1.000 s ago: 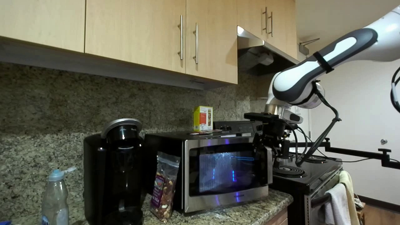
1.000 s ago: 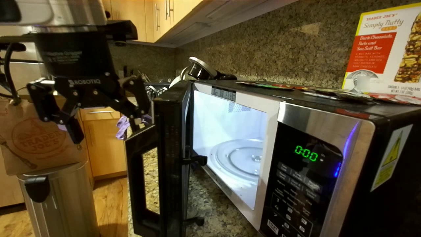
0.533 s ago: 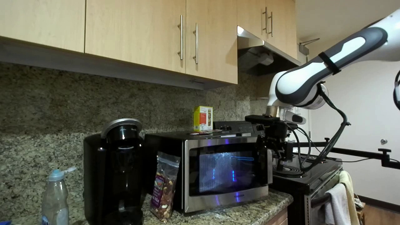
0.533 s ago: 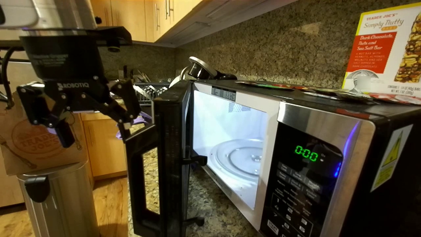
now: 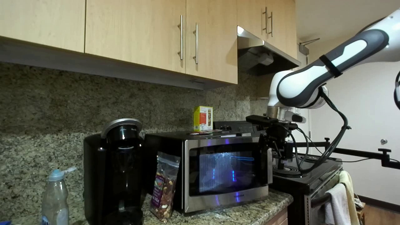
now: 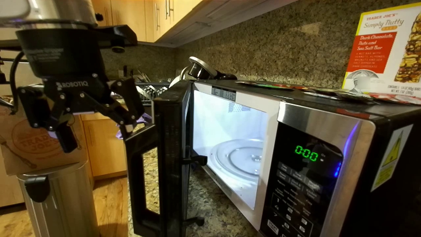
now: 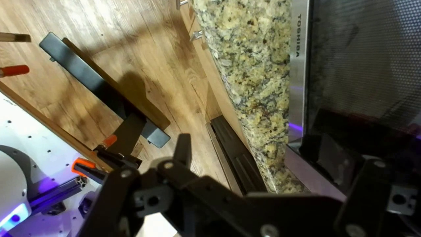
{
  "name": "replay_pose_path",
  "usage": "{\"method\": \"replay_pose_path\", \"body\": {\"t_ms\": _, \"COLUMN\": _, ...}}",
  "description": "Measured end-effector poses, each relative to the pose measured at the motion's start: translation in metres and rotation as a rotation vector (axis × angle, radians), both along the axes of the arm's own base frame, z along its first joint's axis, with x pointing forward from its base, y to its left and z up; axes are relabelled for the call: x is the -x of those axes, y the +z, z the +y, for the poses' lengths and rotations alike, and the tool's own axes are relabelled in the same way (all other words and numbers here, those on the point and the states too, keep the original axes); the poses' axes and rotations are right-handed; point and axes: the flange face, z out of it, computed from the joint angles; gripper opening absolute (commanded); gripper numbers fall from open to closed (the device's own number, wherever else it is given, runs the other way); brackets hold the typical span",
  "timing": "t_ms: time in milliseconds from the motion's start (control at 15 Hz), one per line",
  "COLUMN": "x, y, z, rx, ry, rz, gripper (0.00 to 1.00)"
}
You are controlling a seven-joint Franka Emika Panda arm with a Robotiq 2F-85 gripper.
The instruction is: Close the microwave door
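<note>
The microwave door (image 6: 170,158) stands open, seen edge-on in an exterior view, with the lit cavity exposed. Its dark glass front in a silver frame shows in an exterior view (image 5: 225,168) and at the right of the wrist view (image 7: 358,65). The door handle (image 6: 136,191) juts out from the door's front; it also shows in an exterior view (image 5: 269,165). My gripper (image 6: 98,140) is open and points down in front of the door. One fingertip is close to the handle's top; I cannot tell whether they touch. The other hangs away from the door. Nothing is held.
A black coffee maker (image 5: 114,175), a bag of nuts (image 5: 164,187) and a bottle (image 5: 55,197) stand beside the microwave (image 6: 353,148). The stove (image 5: 307,175) is on the far side. A snack box (image 6: 378,52) and flat packets lie on top. A trash can (image 6: 61,200) stands below.
My gripper has shifted a little away from the door's front, with a slight drift back over the last half second. The door has not visibly moved. The gripper stays open.
</note>
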Motion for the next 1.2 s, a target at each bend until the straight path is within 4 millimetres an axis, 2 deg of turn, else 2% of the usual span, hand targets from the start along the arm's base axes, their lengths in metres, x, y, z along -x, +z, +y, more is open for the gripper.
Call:
{"method": "replay_pose_path", "body": {"t_ms": 600, "x": -0.010, "y": 0.015, "z": -0.030, "rx": 0.180, "ry": -0.033, "rz": -0.138, "gripper": 1.00}}
{"method": "replay_pose_path", "body": {"t_ms": 1000, "x": -0.015, "y": 0.019, "z": -0.046, "rx": 0.205, "ry": -0.054, "rz": -0.177, "gripper": 1.00}}
{"method": "replay_pose_path", "body": {"t_ms": 1200, "x": -0.019, "y": 0.027, "z": -0.054, "rx": 0.221, "ry": -0.054, "rz": -0.200, "gripper": 1.00}}
